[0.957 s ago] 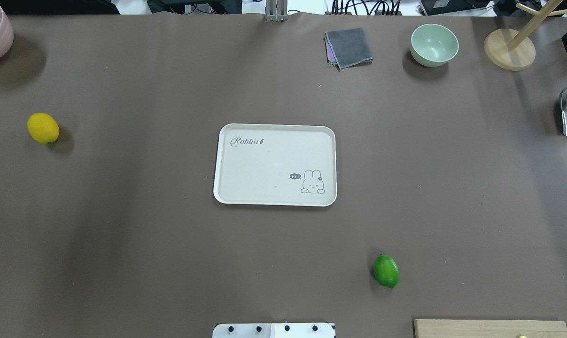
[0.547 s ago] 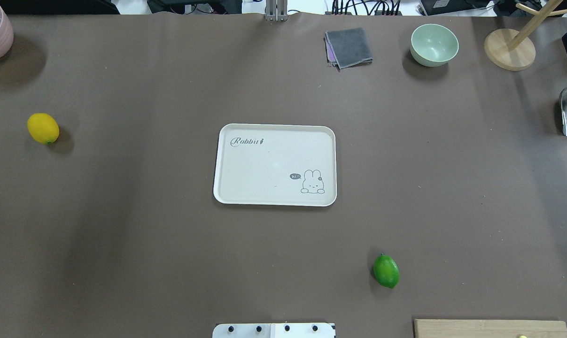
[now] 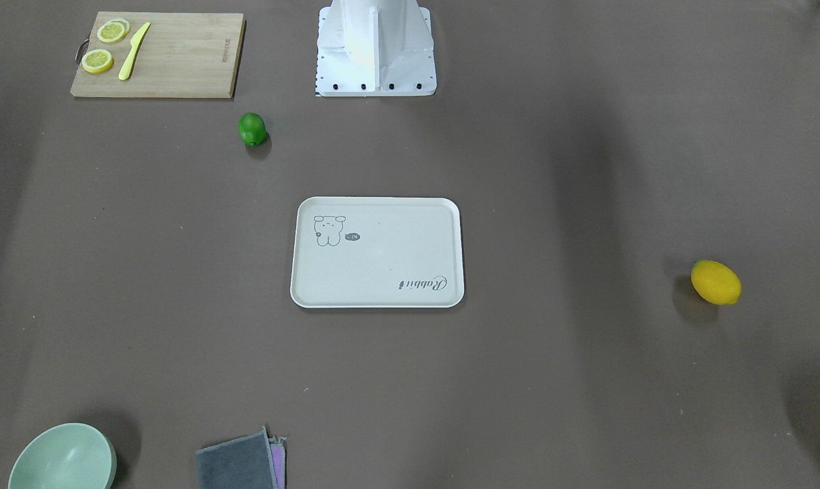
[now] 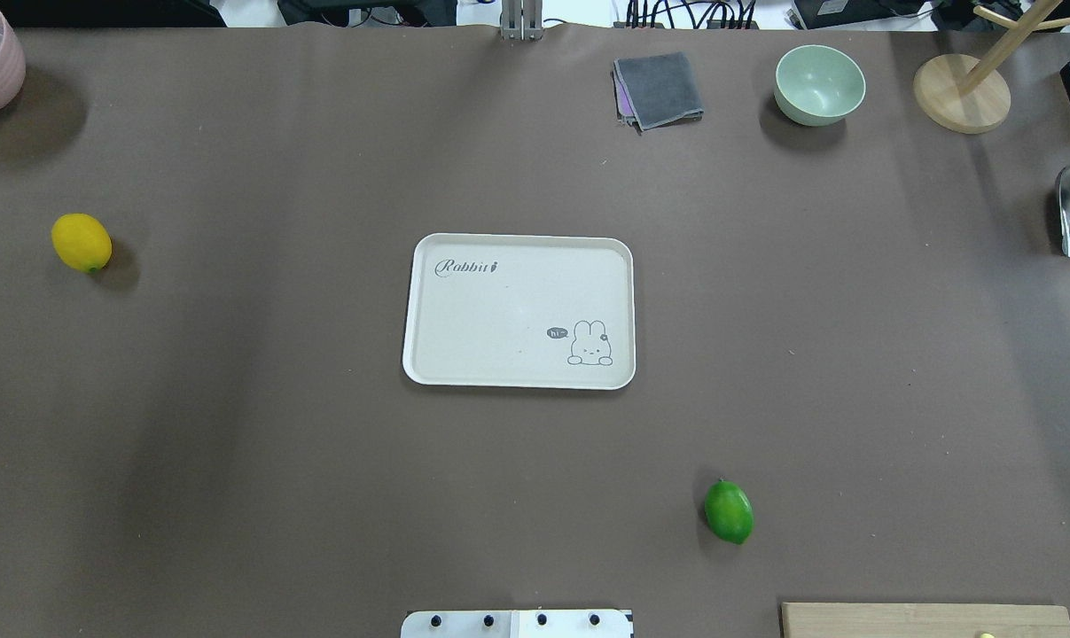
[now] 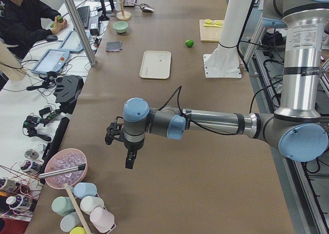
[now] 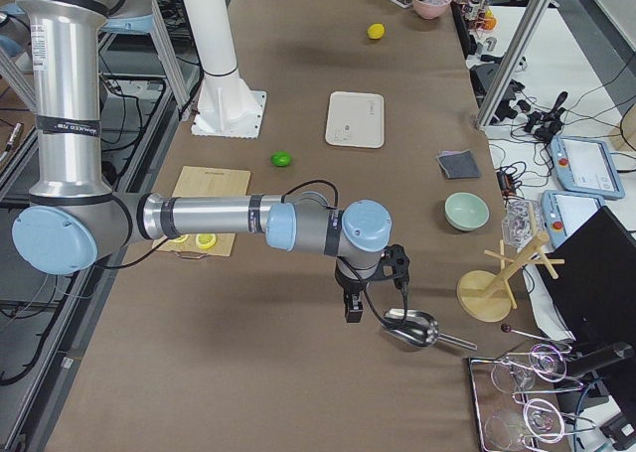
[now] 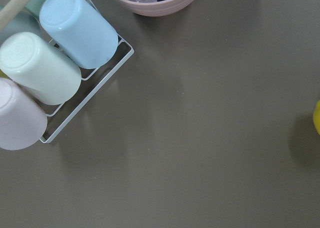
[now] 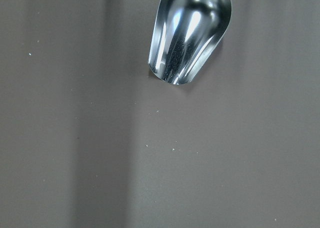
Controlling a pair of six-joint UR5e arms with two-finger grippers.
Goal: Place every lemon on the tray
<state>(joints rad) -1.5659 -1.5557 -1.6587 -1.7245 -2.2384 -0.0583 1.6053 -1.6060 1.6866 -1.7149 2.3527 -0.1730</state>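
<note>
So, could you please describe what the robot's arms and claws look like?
Both the left arm and right arm are silver tubes with pale blue joint caps and a printed label on the upright segment. A thin black cable loops to each wrist. The left claw and right claw are black.

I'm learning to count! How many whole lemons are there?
2. The yellow lemon lies far left of the tray; the green lemon lies to its right.

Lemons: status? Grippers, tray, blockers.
Left gripper, right gripper out wide, open or shut unclear. Yellow lemon, green lemon on table, off tray. Nothing between them and tray.
</note>
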